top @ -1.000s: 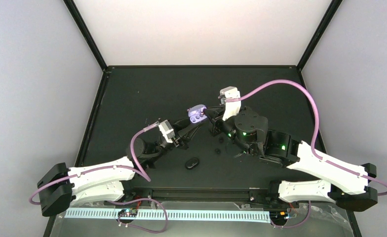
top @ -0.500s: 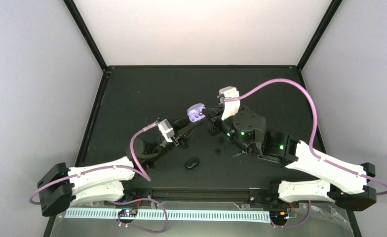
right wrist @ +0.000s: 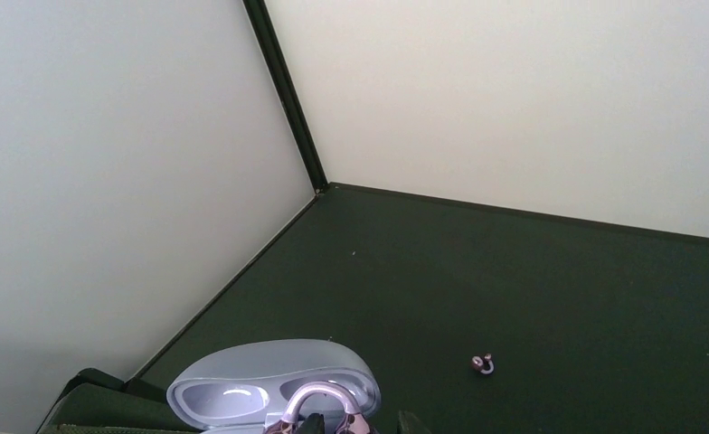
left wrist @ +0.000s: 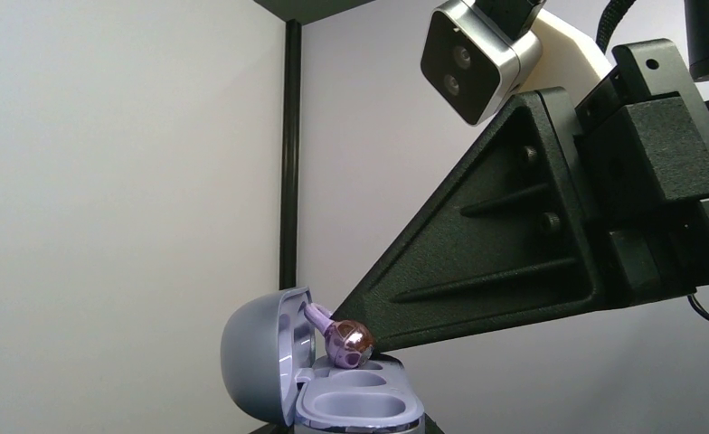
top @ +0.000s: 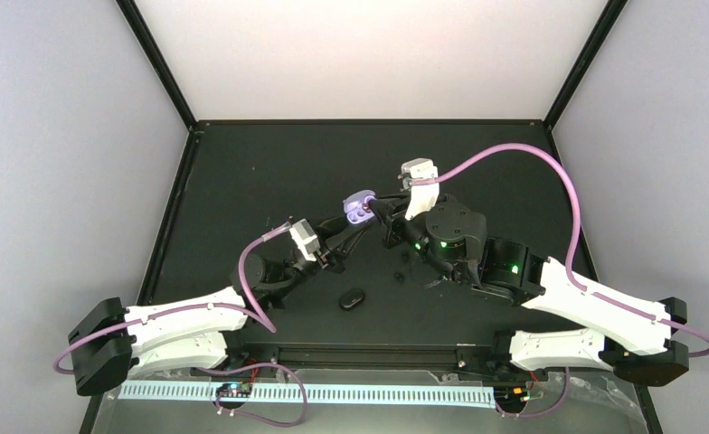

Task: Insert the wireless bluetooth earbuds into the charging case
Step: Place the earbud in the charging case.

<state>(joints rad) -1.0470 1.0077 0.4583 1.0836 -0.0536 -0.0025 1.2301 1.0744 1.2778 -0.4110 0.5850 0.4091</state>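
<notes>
My left gripper [top: 349, 223] holds the lavender charging case [top: 360, 205] above the table, lid open. In the left wrist view the case [left wrist: 358, 409] shows two slots, and a glossy pinkish-purple earbud [left wrist: 347, 343] rests at the far slot against the lid [left wrist: 253, 357]. The right gripper's black finger [left wrist: 496, 271] touches it from the right. In the right wrist view my right gripper [right wrist: 362, 425] has its tips slightly apart around that earbud [right wrist: 319, 404], with a gap at the right tip. A second purple earbud [right wrist: 483, 363] lies on the mat. My left fingers are hidden in their own view.
A black oval case [top: 353, 298] lies on the mat near the front. Small black earbuds [top: 400, 269] lie beneath the right arm's wrist. The enclosure's white walls meet at a black corner post [right wrist: 286, 95] behind the case.
The right gripper has nudged a little left toward the case, and its fingers have parted slightly around the earbud. The left gripper and case have hardly moved.
</notes>
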